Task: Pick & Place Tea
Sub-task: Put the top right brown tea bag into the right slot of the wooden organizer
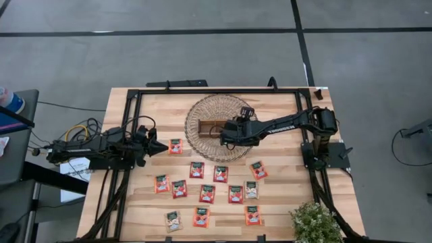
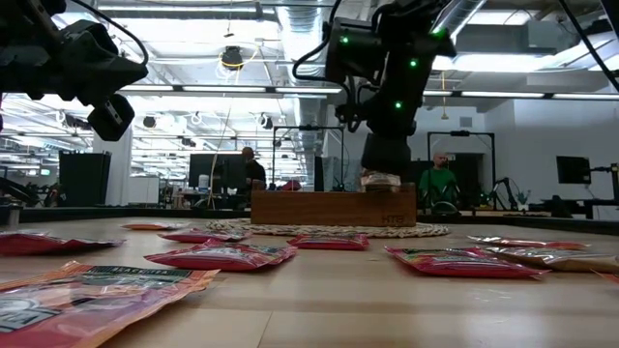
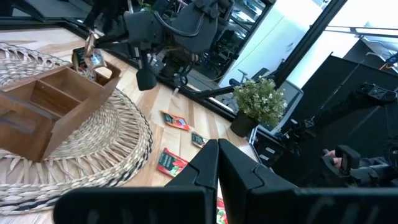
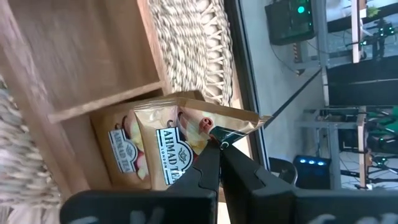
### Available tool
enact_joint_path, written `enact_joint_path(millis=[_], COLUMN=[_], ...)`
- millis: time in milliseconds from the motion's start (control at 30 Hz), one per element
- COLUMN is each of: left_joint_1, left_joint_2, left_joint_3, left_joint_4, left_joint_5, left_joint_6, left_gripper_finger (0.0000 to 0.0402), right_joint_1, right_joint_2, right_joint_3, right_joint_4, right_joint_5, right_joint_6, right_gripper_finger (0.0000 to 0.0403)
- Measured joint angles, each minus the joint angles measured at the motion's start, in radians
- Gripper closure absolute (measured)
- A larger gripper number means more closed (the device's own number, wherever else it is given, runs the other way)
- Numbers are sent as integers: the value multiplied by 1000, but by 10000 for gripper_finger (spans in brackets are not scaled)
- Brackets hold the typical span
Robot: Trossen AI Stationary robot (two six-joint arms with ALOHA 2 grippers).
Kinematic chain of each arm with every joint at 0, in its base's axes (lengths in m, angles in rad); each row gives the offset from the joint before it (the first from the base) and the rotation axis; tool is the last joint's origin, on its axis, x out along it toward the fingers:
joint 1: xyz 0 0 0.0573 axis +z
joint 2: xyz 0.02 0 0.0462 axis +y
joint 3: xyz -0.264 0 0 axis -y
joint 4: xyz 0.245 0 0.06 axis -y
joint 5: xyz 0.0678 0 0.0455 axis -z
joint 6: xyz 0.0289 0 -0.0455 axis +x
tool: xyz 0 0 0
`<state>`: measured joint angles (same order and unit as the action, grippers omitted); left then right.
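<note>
Several red-orange tea sachets (image 1: 197, 169) lie flat on the wooden table in front of a brown three-compartment tray (image 1: 206, 129), which stands on a round woven mat (image 1: 202, 108). My right gripper (image 4: 219, 149) reaches over the tray's right end compartment and is shut on a pale beige sachet (image 4: 168, 149). That sachet leans on a second sachet (image 4: 121, 158) in the same compartment. My left gripper (image 1: 164, 147) is shut and empty, held level at the table's left, next to one red sachet (image 1: 175, 146). My right gripper pinches the beige sachet's upper edge (image 4: 208, 127) near a corner, between its two fingertips, coming from above. The sachet stands tilted in the tray's end compartment, with its lower part inside. Its top (image 2: 380, 180) sticks up over the tray's rim.
A small potted plant (image 1: 314, 223) stands at the table's near right corner. A black frame (image 1: 216, 91) runs around the table's edges. People show in the room behind the table.
</note>
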<state>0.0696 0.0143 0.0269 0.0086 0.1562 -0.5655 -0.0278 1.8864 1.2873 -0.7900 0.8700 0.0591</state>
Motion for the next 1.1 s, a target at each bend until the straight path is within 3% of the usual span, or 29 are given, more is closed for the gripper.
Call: enact_joint_path(millis=[633, 1100], left_joint_1=[0, 0], left_joint_2=[0, 0], left_joint_3=[0, 0], left_joint_4=[0, 0], left_joint_5=[0, -9], left_joint_6=[0, 35], left_gripper_finger=[402, 402], right_joint_1=[-9, -3], right_joint_2=[0, 1], right_joint_3=[-20, -68], right_joint_4=[20, 51], right_joint_5=[-38, -7], right_joint_6=[8, 12], right_gripper_finger=[403, 403])
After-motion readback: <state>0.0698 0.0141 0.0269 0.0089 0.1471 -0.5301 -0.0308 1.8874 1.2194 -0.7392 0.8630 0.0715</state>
